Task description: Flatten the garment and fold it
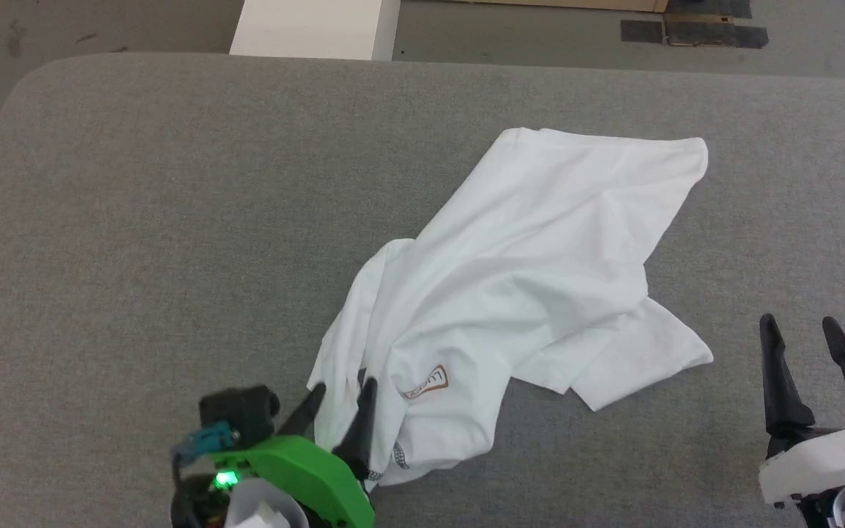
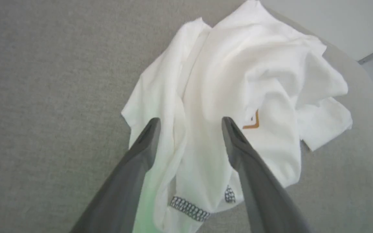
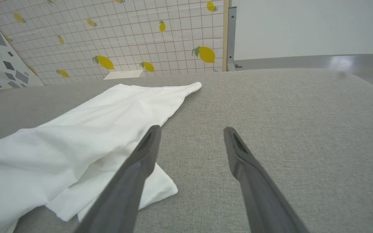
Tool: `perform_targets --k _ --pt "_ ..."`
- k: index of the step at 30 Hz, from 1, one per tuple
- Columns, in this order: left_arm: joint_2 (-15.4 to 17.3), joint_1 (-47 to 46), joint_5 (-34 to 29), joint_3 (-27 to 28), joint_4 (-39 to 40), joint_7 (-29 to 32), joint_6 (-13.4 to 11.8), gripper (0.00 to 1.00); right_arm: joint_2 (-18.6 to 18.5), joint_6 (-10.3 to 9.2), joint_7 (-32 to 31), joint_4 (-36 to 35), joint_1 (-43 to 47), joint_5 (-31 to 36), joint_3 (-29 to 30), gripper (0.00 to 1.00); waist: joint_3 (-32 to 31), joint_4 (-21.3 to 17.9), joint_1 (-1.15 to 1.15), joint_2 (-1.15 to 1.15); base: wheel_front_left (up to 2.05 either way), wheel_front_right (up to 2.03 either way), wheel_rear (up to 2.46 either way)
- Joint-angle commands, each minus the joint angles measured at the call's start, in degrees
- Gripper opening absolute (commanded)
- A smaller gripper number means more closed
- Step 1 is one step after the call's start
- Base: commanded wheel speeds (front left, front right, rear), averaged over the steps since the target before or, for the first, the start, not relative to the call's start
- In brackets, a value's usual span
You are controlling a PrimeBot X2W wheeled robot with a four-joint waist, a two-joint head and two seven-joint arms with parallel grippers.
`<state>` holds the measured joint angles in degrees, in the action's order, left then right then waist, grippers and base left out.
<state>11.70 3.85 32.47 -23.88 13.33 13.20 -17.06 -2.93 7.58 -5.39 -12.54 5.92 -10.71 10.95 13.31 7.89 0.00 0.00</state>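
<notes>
Head view: the white long-sleeved soft shirt (image 1: 540, 242) lay rumpled on the grey fabric counter (image 1: 136, 220), right at the left tool (image 1: 343, 387). Nothing was flattened or folded yet, I'd say. The right tool (image 1: 798, 323) sat off beside it.
Left wrist: the left tool (image 2: 190, 119) gaped wide over the shirt (image 2: 238, 64), gripping nothing.
Right wrist: the right tool (image 3: 192, 129) was wide and empty, with the shirt (image 3: 108, 110) to its left.
No containers in play.

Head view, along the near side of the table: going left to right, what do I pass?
Left gripper, open over the garment's near corner → brown logo patch → the garment's flat flap → bare grey table → right gripper, open.
</notes>
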Motion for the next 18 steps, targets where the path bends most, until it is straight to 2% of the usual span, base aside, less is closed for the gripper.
perform_targets --k 1,3,4,7,18 --pt "1.08 -2.01 0.27 1.24 1.65 -0.3 0.34 1.0 0.05 -0.09 -0.18 -0.08 0.37 0.35 -0.2 1.0 -0.1 -0.01 0.0 0.0 0.0 0.0 0.0" --pt "2.79 -3.91 -0.51 2.72 3.19 0.02 0.33 1.0 0.05 -0.09 -0.25 -0.26 0.43 0.4 -0.33 1.0 0.0 -0.12 0.0 0.0 0.0 0.0 0.0" --pt "5.1 -6.8 -3.02 4.17 3.35 0.19 -0.27 1.0 0.05 -0.09 -0.45 -0.55 0.44 0.48 -0.47 1.0 0.47 -0.3 0.0 0.0 0.0 0.0 0.0" --pt "6.78 -10.57 -5.94 3.23 0.68 1.29 0.12 1.0 0.05 -0.09 -0.76 -0.87 0.15 0.68 -0.89 1.0 1.37 -0.83 0.0 0.0 0.0 0.0 0.0" --pt "5.35 -20.58 -8.46 -2.76 -15.42 5.11 4.17 1.0 0.05 -0.09 -1.58 -1.76 -0.83 1.45 -1.17 1.0 3.97 -2.59 0.0 0.0 0.0 0.0 0.0"
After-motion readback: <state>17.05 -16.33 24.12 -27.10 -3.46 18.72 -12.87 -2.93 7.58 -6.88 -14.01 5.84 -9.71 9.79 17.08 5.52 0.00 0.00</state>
